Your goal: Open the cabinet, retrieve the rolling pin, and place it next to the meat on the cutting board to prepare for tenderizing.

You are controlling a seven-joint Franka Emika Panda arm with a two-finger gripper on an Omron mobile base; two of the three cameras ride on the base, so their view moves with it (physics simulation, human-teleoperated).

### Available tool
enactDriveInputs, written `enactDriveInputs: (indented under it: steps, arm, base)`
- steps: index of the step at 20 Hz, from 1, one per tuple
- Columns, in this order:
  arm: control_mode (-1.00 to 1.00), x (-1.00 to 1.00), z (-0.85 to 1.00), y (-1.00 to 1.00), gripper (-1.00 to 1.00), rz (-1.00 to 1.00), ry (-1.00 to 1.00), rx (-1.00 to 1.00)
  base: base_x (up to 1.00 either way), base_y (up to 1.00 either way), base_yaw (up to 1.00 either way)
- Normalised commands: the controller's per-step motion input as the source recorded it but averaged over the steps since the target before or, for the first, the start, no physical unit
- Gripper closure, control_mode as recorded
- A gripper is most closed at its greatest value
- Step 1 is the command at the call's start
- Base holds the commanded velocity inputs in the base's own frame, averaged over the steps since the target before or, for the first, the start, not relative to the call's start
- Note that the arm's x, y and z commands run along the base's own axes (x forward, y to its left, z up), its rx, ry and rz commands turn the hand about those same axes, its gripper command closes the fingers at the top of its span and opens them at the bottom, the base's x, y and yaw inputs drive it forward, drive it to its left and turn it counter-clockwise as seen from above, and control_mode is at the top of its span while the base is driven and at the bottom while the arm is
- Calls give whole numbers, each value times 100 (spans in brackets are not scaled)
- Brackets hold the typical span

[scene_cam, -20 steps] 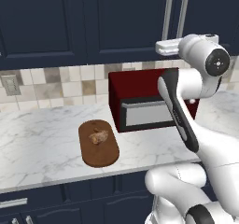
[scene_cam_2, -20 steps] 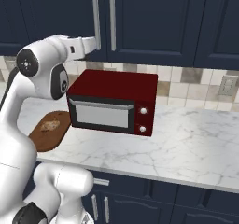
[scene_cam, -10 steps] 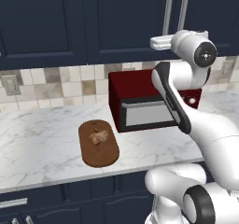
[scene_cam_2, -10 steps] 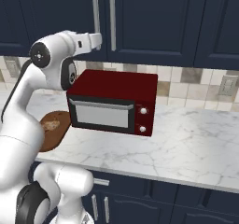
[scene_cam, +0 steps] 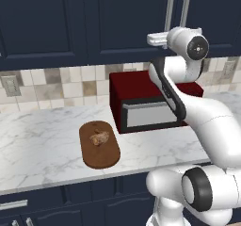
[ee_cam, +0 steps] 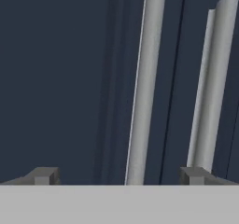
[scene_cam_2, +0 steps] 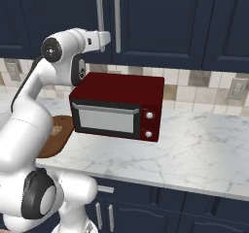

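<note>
Gripper (ee_cam: pixel 119 176): jaws apart, empty, still approaching the cabinet (scene_cam: pixel 117 22), left handle (ee_cam: pixel 145 87) ahead of fingertips. Doors unopened.

Microwave (scene_cam_2: pixel 116 106): dark red, set on the counter against the wall; grey door with a bar handle along its top, two pale knobs at its right.
Counter (scene_cam_2: pixel 194 149): white marble with grey veins.
Backsplash (scene_cam: pixel 52 86): square tiles in beige, tan and white.
Wall outlets (scene_cam: pixel 8 85): one seen at each end of the backsplash.
Drawers (scene_cam_2: pixel 160 212): navy, below the counter, silver handles.
</note>
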Motion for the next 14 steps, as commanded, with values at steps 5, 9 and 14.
enactDriveInputs:
  steps: [5,9,14]
  arm:
    - [-100,39,0,0,-100,0,2,3]
    - [-100,40,0,0,-100,0,3,3]
    - [-100,39,0,0,-100,0,3,3]
  base:
    - [0,0,0]
    - [0,0,0]
    - [0,0,0]
